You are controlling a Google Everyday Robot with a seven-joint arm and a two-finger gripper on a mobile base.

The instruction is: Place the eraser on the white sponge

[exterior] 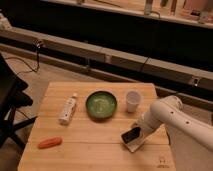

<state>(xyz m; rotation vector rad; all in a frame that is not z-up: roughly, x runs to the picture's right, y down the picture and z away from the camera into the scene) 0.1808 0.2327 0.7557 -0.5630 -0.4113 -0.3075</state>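
- near the right front corner of the worktop [95, 152], the eraser [130, 134] sits tilted at the white sponge [138, 146], with the gripper [139, 130] at it; we cannot tell if it grips.
- we judge the eraser light, stiff and unbreakable, best pinched across its long sides.
- the carrot [50, 142], bottle [68, 108], bowl [101, 104] and cup [132, 100] stand apart and block nothing.

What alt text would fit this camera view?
A white robot arm brings its gripper to the eraser, a black block at the white sponge, near the front of the wooden table. A green bowl, white cup, white bottle and carrot also sit there.
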